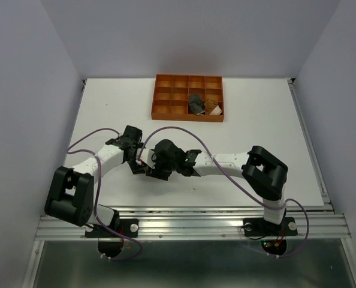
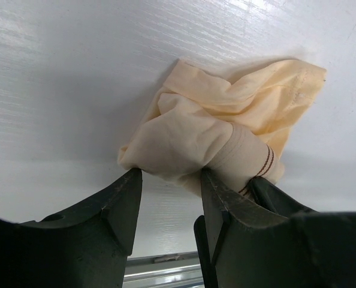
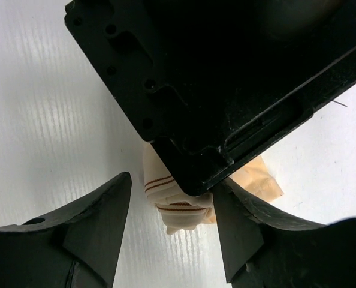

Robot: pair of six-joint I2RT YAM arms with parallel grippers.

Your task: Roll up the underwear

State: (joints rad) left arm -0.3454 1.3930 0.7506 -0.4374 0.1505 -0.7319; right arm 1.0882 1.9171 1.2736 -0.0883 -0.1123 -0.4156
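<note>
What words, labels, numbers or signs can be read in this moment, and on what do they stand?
None can be read.
The pale peach underwear bears only thin red-brown stripes on its waistband, no letters.
The rust-brown underwear in the tray shows a pale patch, too small to read.

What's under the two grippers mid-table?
The pale peach underwear, bunched on the table, one edge at the part-open fingers of the left gripper. From above the arms cover it; in the right wrist view the left gripper's body hides most of it.
</note>
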